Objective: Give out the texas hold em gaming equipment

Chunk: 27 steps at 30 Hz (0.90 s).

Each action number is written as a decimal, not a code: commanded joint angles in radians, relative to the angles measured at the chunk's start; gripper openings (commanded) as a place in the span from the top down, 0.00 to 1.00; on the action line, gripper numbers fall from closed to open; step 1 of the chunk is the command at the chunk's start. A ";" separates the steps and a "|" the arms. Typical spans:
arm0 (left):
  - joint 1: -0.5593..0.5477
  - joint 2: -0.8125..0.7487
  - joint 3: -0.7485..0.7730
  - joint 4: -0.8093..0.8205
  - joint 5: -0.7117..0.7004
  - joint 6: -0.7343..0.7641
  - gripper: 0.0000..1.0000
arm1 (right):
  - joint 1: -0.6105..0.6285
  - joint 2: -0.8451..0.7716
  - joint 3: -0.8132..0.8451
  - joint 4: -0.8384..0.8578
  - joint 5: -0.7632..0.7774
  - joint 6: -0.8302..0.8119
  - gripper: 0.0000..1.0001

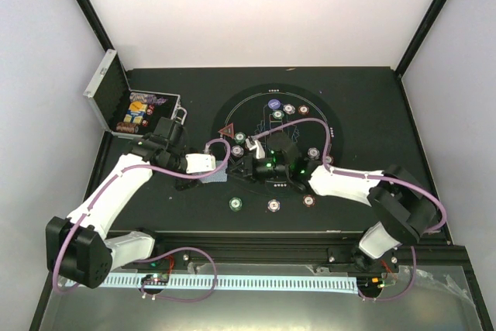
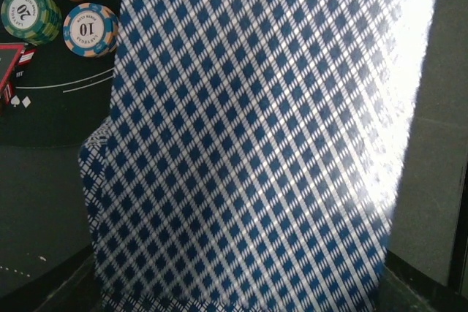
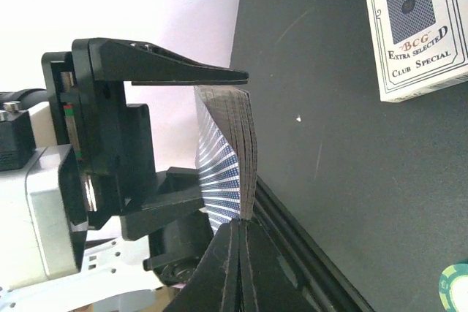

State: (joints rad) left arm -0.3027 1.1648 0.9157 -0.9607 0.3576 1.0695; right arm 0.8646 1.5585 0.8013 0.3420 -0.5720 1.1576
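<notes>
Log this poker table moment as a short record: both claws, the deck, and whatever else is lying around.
left claw: shut on the deck of cards
right claw: shut, tips at the deck's edge; pinched card unconfirmed
card box: flat on the table, apart from the deck
chips: spread on and around the round mat
metal case: open, far left corner

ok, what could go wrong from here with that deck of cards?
1. The deck sits bowed and fanned in the left tool. A pull could spill cards.
2. The right tool is shut right at the fanned edge. It may drag several cards, or none.
3. The chips lie close by, so dropped cards might knock them.
</notes>
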 commanded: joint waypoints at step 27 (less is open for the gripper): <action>0.024 0.025 0.057 -0.039 -0.010 -0.053 0.98 | -0.366 0.470 0.626 -0.445 -0.145 -0.309 0.99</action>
State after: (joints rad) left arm -0.2871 1.1995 0.9253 -0.9722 0.3161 1.0348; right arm 0.5014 1.8904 1.2774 0.0185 -0.7109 0.9085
